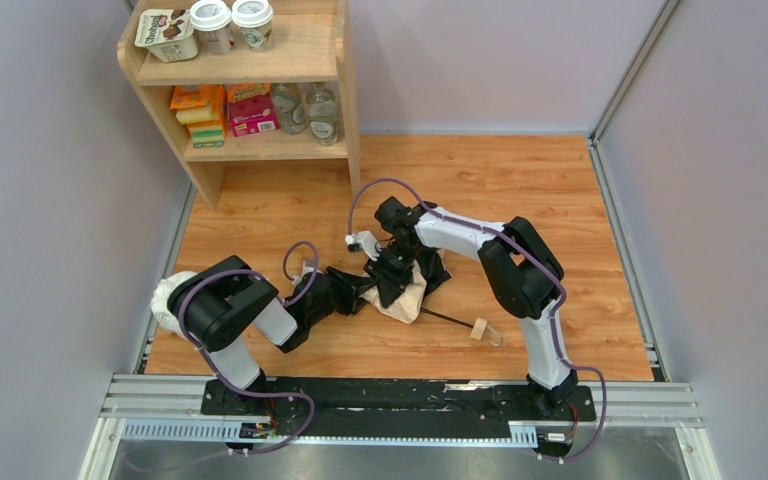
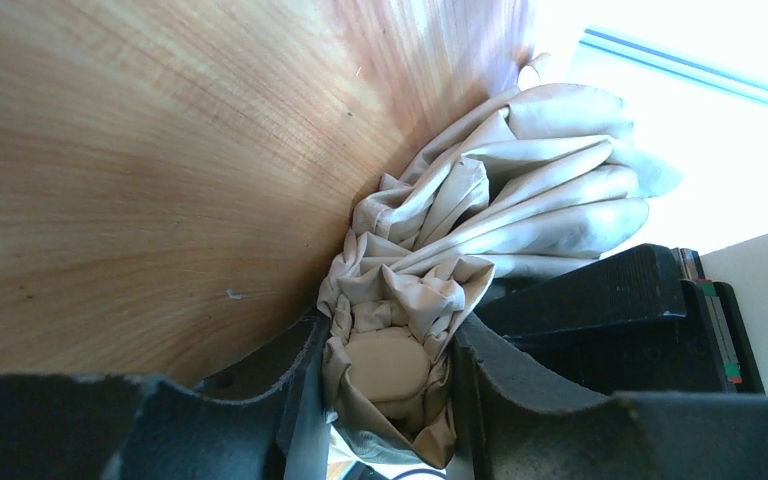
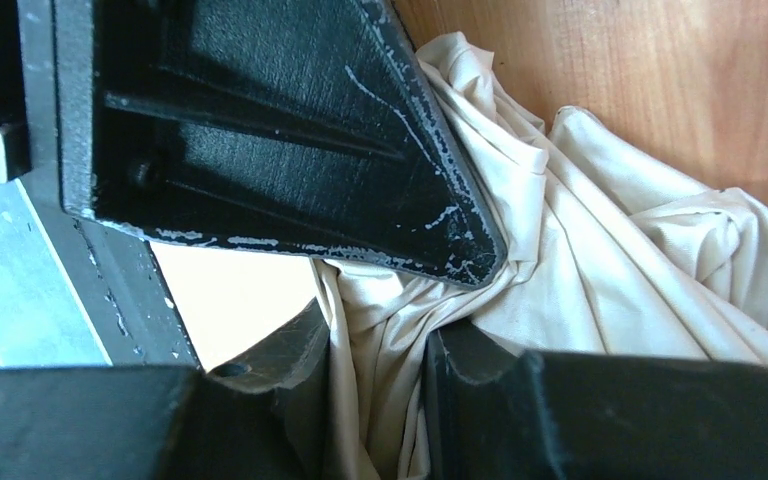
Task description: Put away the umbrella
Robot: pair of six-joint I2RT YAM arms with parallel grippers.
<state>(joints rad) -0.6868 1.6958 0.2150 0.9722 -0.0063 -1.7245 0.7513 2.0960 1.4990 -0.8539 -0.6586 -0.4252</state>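
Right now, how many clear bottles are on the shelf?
2. On the shelf, lower board: the left bottle beside the pink box, the right bottle next to it. Others may hide behind boxes.

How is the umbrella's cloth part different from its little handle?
The cloth is pale beige and crumpled; the handle is a small wooden block. The left gripper and right gripper pinch the cloth; the handle lies free on the table. Both sit on one black shaft.
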